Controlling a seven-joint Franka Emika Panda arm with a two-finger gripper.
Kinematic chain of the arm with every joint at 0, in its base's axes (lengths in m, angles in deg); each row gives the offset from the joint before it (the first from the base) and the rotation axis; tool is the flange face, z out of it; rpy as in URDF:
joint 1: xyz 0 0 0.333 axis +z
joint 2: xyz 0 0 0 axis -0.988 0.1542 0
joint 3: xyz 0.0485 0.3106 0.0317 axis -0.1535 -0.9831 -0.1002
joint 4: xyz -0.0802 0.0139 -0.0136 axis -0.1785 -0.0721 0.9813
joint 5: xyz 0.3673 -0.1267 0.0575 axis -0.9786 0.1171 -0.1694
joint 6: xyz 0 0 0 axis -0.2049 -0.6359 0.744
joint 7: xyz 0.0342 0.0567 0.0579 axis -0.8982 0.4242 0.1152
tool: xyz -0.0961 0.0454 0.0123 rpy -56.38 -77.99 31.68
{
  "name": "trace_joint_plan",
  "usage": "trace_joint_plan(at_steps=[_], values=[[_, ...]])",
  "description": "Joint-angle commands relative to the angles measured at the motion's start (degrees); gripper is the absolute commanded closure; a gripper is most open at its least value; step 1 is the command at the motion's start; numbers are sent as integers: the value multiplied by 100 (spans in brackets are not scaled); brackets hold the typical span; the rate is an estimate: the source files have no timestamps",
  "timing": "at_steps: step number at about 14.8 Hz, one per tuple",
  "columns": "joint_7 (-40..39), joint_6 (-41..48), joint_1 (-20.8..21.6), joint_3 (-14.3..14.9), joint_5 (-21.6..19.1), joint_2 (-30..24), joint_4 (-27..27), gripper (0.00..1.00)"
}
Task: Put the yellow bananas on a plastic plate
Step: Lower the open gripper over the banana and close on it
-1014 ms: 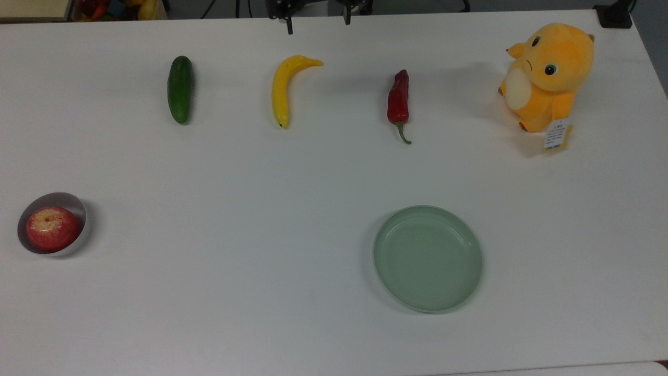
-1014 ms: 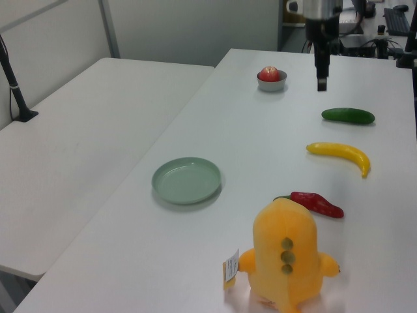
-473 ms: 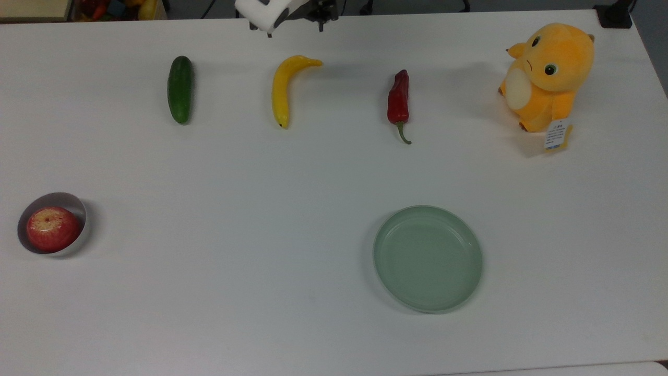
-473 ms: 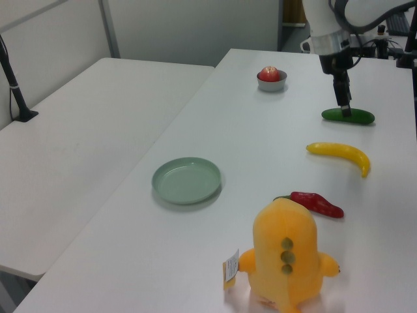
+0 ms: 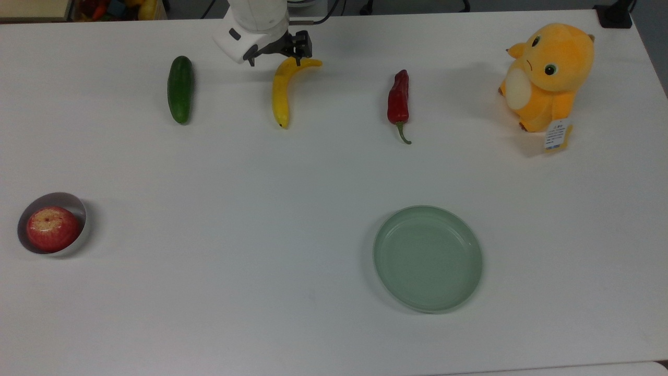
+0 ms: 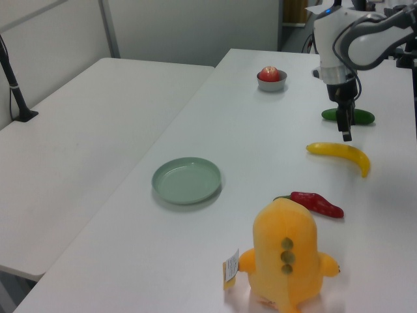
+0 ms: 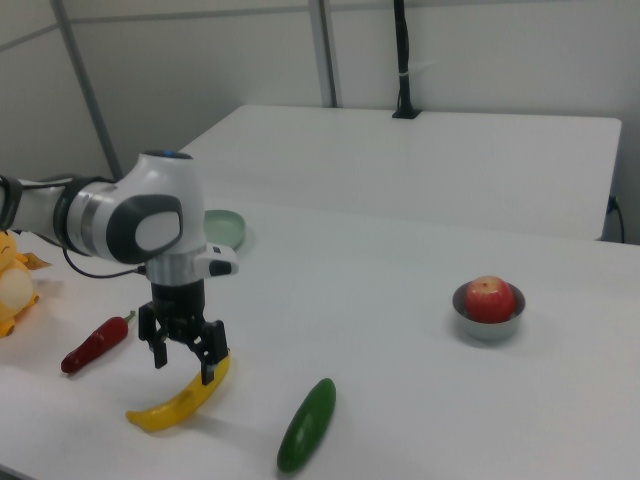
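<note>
Now the gripper (image 7: 183,352), fingers spread wide, is hanging just above the yellow banana (image 5: 283,89), having swung in from the table edge; plastic plate (image 5: 428,258) is waiting empty.

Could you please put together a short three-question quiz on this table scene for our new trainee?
1. True or false: the banana already lies on the green plate.
2. Multiple choice: in the top view, what lies to the banana's left? A) the red chili B) the cucumber C) the plush toy
3. Fill in: the apple sits in a small ____.

Key
1. False. The banana lies on the table, apart from the plate; the open pincer hangs above it.
2. B. The cucumber is on the top view's left; the chili and toy are on its right.
3. bowl.
</note>
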Motion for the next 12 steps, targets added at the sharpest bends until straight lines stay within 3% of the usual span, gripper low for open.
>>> trace_joint_plan(at_steps=[1, 6, 7, 8, 9, 11, 12], values=[[123, -570, -46, 34, 46, -76, 351, 0], [114, -1187, -82, 43, 55, 188, 562, 4], [88, -1187, -73, 43, 81, 188, 562, 14], [1, -1187, -64, 43, 186, 223, 562, 32], [-43, -1178, -55, 34, 309, 258, 571, 52], [17, -1160, -64, 34, 310, 259, 571, 100], [18, -1143, -64, 34, 310, 250, 571, 100]])
